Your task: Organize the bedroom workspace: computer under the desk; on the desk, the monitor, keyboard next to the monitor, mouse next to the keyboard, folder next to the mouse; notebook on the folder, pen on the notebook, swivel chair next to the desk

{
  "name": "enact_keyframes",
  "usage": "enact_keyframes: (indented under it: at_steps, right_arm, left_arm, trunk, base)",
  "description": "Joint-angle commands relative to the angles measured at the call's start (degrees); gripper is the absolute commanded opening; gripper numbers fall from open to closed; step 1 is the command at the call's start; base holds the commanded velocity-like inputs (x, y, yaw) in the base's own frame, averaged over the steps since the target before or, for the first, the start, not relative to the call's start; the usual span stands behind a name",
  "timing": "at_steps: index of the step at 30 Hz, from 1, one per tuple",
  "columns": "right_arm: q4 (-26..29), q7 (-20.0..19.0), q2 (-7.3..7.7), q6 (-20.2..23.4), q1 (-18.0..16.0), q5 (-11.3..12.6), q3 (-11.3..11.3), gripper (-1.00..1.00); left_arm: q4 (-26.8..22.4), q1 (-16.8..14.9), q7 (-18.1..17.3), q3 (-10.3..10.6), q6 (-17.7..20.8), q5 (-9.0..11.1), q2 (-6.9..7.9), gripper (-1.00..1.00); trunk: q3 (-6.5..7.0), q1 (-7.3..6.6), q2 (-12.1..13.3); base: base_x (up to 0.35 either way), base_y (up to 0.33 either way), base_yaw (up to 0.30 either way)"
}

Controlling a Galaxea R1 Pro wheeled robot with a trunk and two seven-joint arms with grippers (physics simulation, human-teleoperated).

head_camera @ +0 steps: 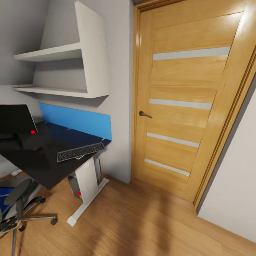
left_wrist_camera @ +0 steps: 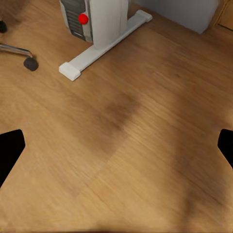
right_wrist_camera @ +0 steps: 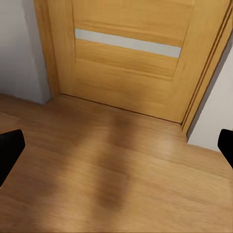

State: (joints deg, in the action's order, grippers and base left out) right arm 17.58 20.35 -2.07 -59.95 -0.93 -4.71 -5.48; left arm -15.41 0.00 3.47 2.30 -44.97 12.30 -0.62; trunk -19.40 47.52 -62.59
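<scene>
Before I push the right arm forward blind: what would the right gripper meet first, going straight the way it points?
Probably bare wooden floor, short of the closed door; depth is unclear. The right gripper holds nothing.

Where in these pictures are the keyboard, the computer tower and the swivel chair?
keyboard (head_camera: 80,151): head view, middle of its black keys, on the desk top.
computer (left_wrist_camera: 76,18): left wrist view, grey front panel beside the red dot.
swivel chair (head_camera: 16,190): head view, on the dark armrest at the lower left.

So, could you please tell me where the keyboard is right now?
In the head view the keyboard lies on the desk at the picture's left, near the desk's front corner above the white leg, to the right of the monitor.
</scene>
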Motion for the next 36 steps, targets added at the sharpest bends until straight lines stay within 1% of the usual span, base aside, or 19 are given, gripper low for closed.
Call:
enact_keyframes:
  at_steps: [1, 17, 23, 31, 36]
  right_arm:
    - [0.0, 0.6, 0.00, -0.1, 0.0, -0.5, -0.1, 1.00]
    - [0.6, 0.8, 0.03, -0.1, 0.0, -0.5, -0.1, 1.00]
    - [0.6, 2.3, 0.02, -0.1, 0.0, -0.5, -0.1, 1.00]
    - [0.7, 2.9, 0.03, -0.1, 0.0, -0.5, -0.2, 1.00]
    - [-0.7, 2.7, 0.15, -0.1, 0.0, -0.4, -0.3, 1.00]
  left_arm:
    - [-0.1, 0.0, 0.4, 0.3, -0.1, 0.1, 0.01, 1.00]
    - [-0.1, 0.0, 0.3, 0.2, -0.2, 0.0, 0.01, 1.00]
    - [-0.1, 0.0, 0.3, 0.2, -0.2, 0.0, 0.01, 1.00]
    - [-0.1, 0.0, 0.3, 0.3, -0.2, 0.0, 0.01, 1.00]
    - [-0.1, 0.0, 0.3, 0.3, -0.2, 0.0, 0.01, 1.00]
  trunk:
    - [-0.06, 0.00, 0.0]
    - [-0.06, 0.00, 0.0]
    - [-0.06, 0.00, 0.0]
    - [-0.06, 0.00, 0.0]
    - [-0.06, 0.00, 0.0]
  base:
    - [0.000, 0.000, 0.291]
    - [0.000, 0.000, 0.291]
    - [0.000, 0.000, 0.291]
    - [0.000, 0.000, 0.290]
    - [0.000, 0.000, 0.291]
